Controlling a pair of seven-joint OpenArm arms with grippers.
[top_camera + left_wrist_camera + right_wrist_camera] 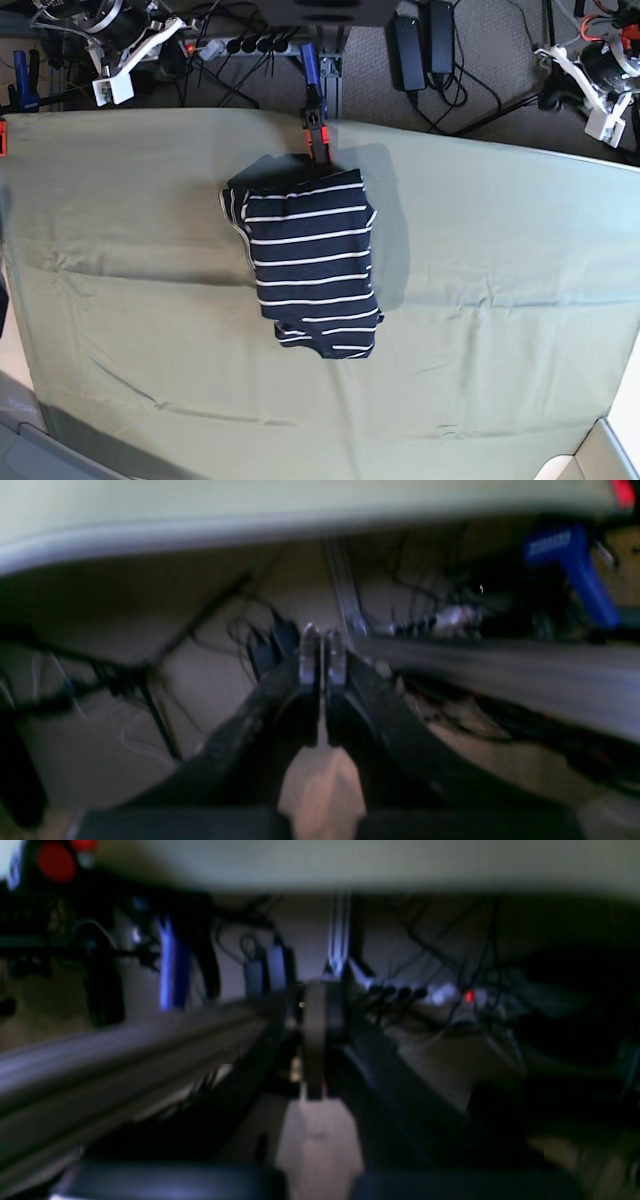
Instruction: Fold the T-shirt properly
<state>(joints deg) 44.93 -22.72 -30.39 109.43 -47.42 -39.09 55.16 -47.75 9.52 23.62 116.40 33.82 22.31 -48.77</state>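
Worktop (520, 330): wide flat surface covered by a plain olive-green cloth, creased across the middle; its pale edge shows blurred at the top of both wrist views.
T-shirt (310, 260): dark navy soft fabric with thin white stripes, folded into a compact upright rectangle, lying a little left of the worktop's centre, toward the far edge.
Clamp (316, 130): orange-and-black, with a blue handle, gripping the cloth at the far edge, just touching the T-shirt's top.
Floor behind: black power bricks (420, 40), a power strip (250, 44) and tangled cables.
Left tool (322, 655): dark fingers pressed together, holding nothing, off the worktop, beyond its far right corner in the base view.
Right tool (320, 1015): jaws closed, empty, beyond the far left corner, well apart from the T-shirt.
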